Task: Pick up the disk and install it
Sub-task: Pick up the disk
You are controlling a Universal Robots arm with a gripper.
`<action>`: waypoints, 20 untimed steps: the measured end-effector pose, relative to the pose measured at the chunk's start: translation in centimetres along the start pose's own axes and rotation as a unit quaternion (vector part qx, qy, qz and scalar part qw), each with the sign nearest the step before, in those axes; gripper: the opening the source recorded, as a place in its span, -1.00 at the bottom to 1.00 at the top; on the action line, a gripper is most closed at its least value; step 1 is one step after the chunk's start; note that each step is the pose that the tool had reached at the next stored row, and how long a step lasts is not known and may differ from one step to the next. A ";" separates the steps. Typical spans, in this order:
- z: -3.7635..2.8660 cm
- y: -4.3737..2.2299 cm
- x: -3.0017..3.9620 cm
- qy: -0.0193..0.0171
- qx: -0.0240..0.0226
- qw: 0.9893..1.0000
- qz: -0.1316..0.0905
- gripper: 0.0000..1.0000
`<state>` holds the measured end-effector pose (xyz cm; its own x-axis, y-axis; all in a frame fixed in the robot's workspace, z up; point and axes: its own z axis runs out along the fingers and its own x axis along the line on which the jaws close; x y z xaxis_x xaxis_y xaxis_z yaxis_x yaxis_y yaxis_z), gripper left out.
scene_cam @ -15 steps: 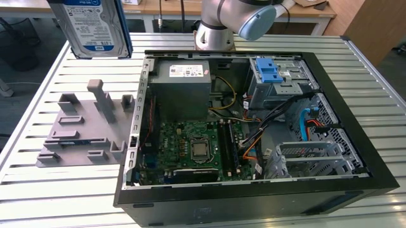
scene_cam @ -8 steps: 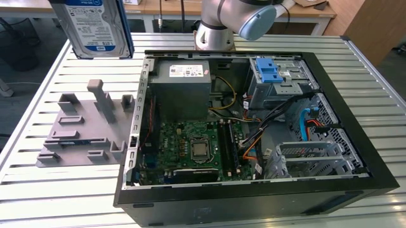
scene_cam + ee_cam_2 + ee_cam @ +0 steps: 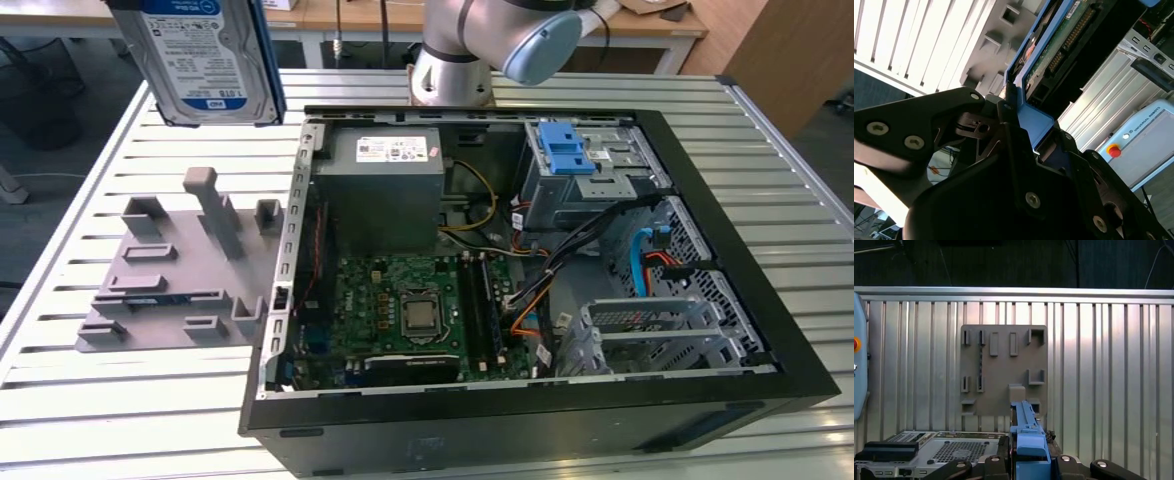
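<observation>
Your gripper [image 3: 1023, 114] has its jaws closed on the disk [image 3: 207, 55] by its blue carrier frame [image 3: 1040, 125], aloft at eleven o'clock of the computer case [image 3: 761, 270]. Rigid, fairly heavy and shock-sensitive, I judge: grip the frame edges.

Open PC case [image 3: 507, 432], grey fixture [image 3: 160, 268], slatted table [image 3: 120, 415].

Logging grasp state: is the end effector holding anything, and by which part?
Yes: the end effector holds the disk by the edge of its blue carrier frame.
</observation>
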<state>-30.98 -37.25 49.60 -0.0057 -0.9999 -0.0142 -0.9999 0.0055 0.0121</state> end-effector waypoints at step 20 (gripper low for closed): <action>0.06 -0.24 0.20 0.000 0.000 1.000 0.000 -0.27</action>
<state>-30.75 -37.46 49.53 -0.0056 -0.9999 -0.0142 -0.9999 0.0055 0.0122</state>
